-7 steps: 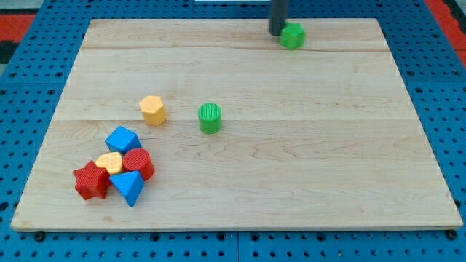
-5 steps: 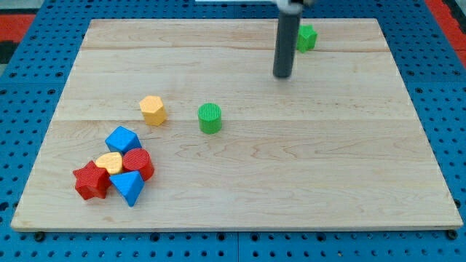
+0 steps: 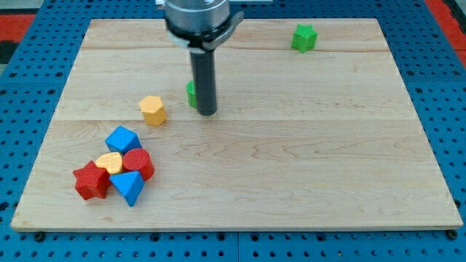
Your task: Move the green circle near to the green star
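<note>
The green star (image 3: 304, 37) lies near the board's top right. The green circle (image 3: 191, 94) sits left of centre, mostly hidden behind my rod; only a sliver of it shows at the rod's left side. My tip (image 3: 207, 112) rests on the board right against the circle, at its lower right side.
An orange hexagon (image 3: 153, 110) lies left of the green circle. A cluster at lower left holds a blue block (image 3: 121, 139), a yellow heart (image 3: 110, 162), a red cylinder (image 3: 138, 163), a red star (image 3: 90, 180) and a blue triangle (image 3: 129, 187).
My rod moved from beside the green star down and left across the board to the green circle. The circle has shifted slightly up and left. The star moved slightly right early on.
</note>
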You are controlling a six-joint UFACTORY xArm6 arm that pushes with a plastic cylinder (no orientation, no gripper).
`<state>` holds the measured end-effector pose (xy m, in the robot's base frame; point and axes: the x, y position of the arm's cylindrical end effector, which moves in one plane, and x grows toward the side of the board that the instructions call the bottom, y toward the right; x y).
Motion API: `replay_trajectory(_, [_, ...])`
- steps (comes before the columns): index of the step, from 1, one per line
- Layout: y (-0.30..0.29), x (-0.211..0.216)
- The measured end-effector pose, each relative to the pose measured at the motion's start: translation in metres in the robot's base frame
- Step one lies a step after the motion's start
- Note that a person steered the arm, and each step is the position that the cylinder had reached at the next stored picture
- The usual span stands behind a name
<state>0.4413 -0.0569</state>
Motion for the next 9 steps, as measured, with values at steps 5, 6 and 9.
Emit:
replay_trajectory(5, [0.070, -0.023])
replay_trajectory(6, [0.101, -0.058])
replay_trajectory(9, [0.133, -0.136])
